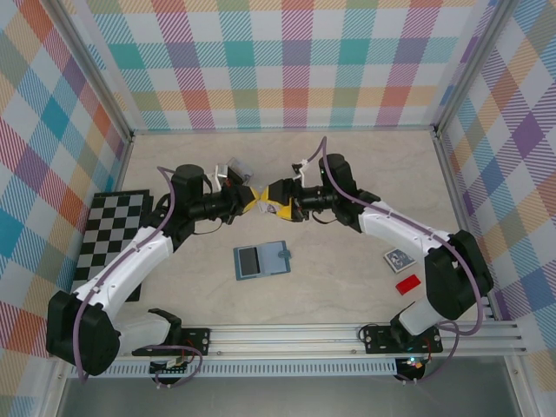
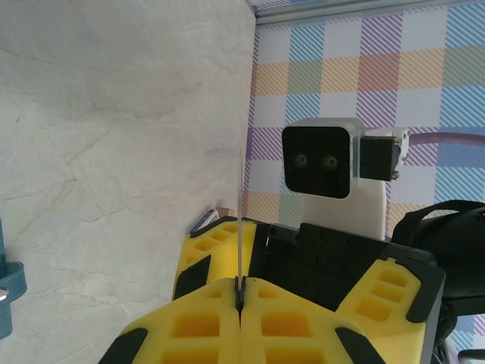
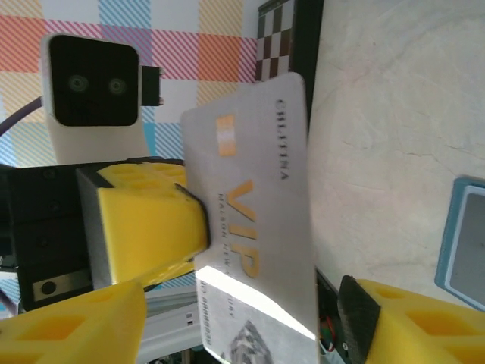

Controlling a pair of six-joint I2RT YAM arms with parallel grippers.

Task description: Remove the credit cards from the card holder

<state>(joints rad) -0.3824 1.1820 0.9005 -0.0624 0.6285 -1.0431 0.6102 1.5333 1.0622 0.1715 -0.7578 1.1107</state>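
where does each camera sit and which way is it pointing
Top external: above, behind the bases, looking down at the table; left arm, right arm, left fingers facing right fingers.
Left wrist: faces the right arm's camera; left fingers shut on the card, edge-on.
Right wrist: faces the left arm's camera; right fingers open around the card.
Shared: both wrist views catch the card and card holder.

A black-and-white checkerboard (image 1: 111,233) is recorded lying flat at the left edge of the pale desk (image 1: 347,282). Plaid walls (image 1: 287,61) are noted on three sides.
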